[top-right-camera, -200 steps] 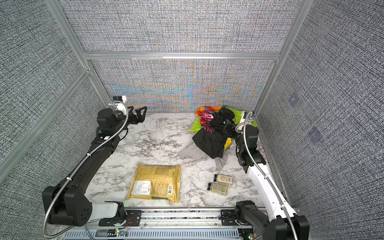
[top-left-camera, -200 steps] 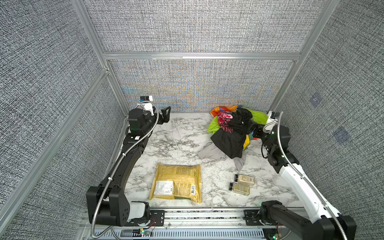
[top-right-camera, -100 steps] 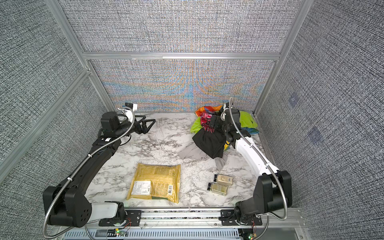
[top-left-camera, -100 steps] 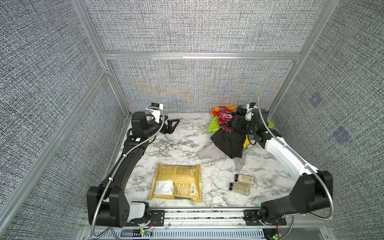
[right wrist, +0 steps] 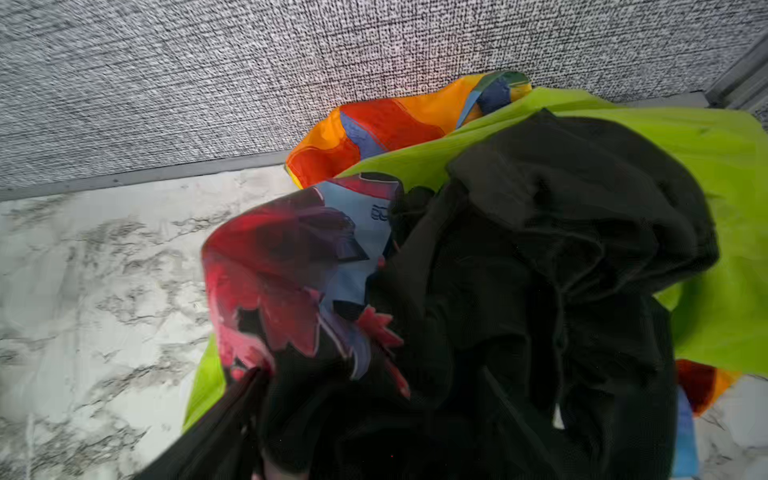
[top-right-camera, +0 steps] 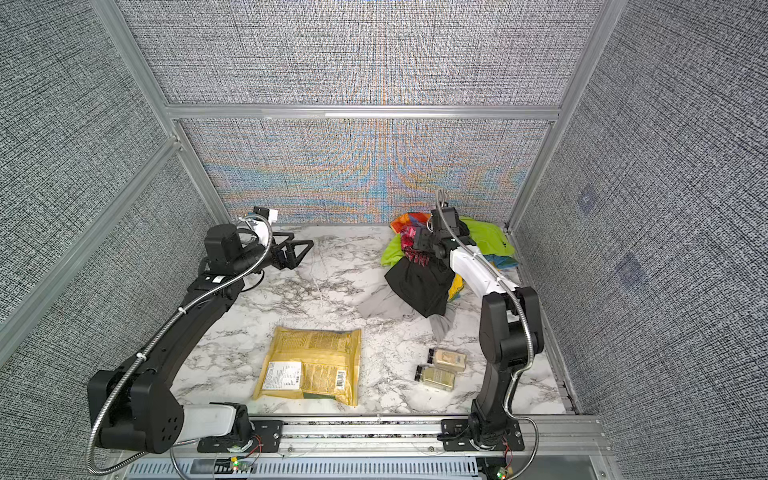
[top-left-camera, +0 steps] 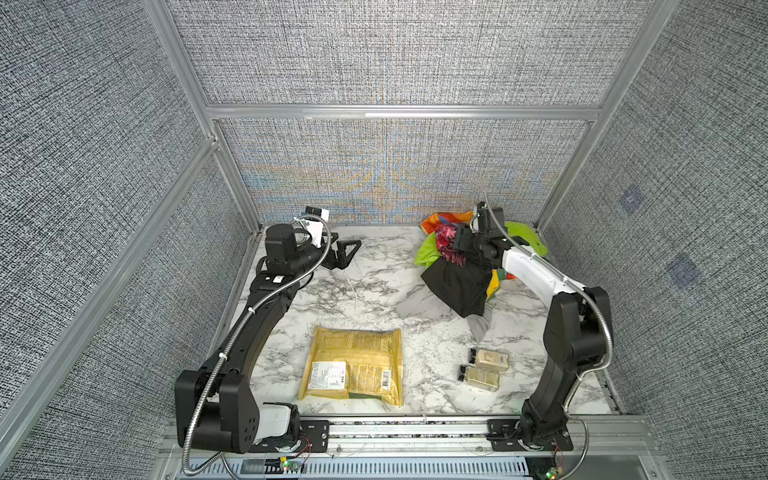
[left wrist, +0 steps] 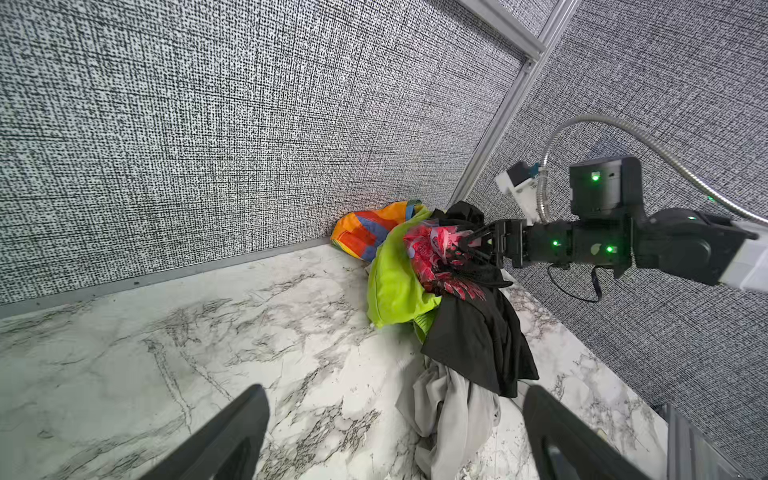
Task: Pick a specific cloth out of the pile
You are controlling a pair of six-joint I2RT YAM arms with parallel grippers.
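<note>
Cloth (top-left-camera: 419,305), plain grey, lay rumpled on the table (top-left-camera: 374,291) at the near edge of the pile (top-left-camera: 457,257), partly under the black garment (top-left-camera: 457,286). Right gripper (left wrist: 473,245) was pushed into red-print fabric (left wrist: 432,253) atop the pile; couldn't tell whether its jaws had clamped anything. Left gripper (top-left-camera: 351,254) hung spread wide, empty, well apart from the pile.

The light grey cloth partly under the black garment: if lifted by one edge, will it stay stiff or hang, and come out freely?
Probably floppy: the light grey cloth lies in soft folds, so it would likely drape. It may drag, since the black garment covers part of it. It looks thin, so probably light.
</note>
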